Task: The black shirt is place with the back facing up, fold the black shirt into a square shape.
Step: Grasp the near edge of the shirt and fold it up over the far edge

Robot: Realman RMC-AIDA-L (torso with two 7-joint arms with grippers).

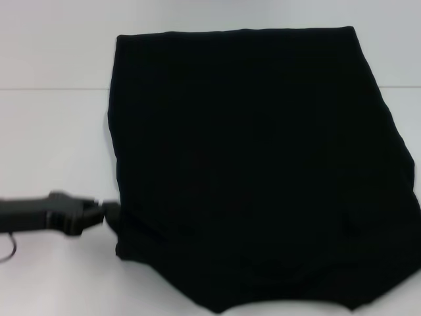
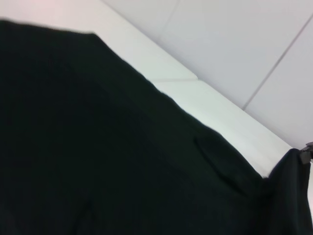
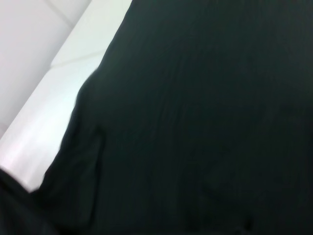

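Note:
The black shirt [image 1: 256, 164] lies spread on the white table, plain side up, and is much wider than the grippers. It fills most of the left wrist view [image 2: 98, 147] and the right wrist view [image 3: 195, 122]. My left gripper [image 1: 110, 212] reaches in from the left and is shut on the shirt's left edge near the front corner, where the cloth bulges toward it. The right gripper is outside the head view. A small part of it [image 2: 308, 152] shows far off in the left wrist view, at a raised point of the cloth.
The white table [image 1: 52, 145] has bare surface to the left of the shirt and a seam line across it. A thin cable [image 1: 8, 250] hangs beneath the left arm. The shirt's neckline nearly reaches the bottom of the head view.

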